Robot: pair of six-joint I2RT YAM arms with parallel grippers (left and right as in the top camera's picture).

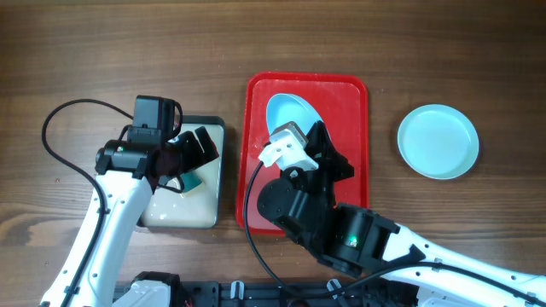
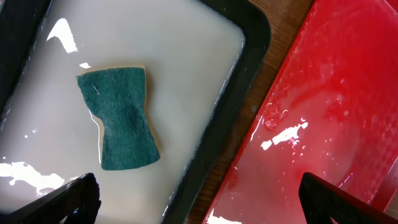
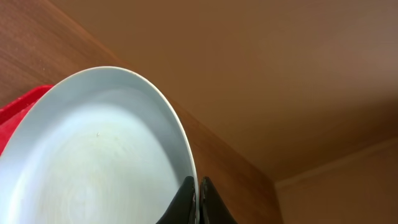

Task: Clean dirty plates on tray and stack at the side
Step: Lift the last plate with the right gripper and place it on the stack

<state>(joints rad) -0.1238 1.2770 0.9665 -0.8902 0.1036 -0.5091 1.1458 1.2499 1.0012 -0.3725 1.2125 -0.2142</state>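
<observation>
From overhead, the right gripper (image 1: 314,138) is clamped on the edge of a pale blue plate (image 1: 288,112). The plate is tilted up over the far half of the red tray (image 1: 357,94), which lies directly beneath the tool. A second pale blue plate (image 1: 438,141) rests flat on the wooden table (image 1: 85,51), well off to the gripper's right and apart from the tray. The left gripper (image 1: 194,160) hangs over the cream tray (image 1: 171,213), which sits just beside the red one. Its jaws are apart, and a green sponge (image 1: 193,182) shows just below them.

In the left wrist view, the left gripper (image 2: 202,200) stands wide open, with one black fingertip (image 2: 62,202) low at the left and the other at the far right. The sponge (image 2: 118,118) lies flat ahead of the left finger on the wet cream tray (image 2: 186,37), touching neither finger. The red tray (image 2: 323,112), also wet, lies ahead of the right finger. A strip of bare wood separates it from the cream tray's black rim.

In the right wrist view, the right gripper (image 3: 198,200) has both dark fingertips pressed together on the plate's thin rim. The plate (image 3: 93,162) spreads away to the left of the fingers with its pale inner face in view. I can make out no red mark on that face. A sliver of the red tray (image 3: 18,112) shows behind the plate's left edge.
</observation>
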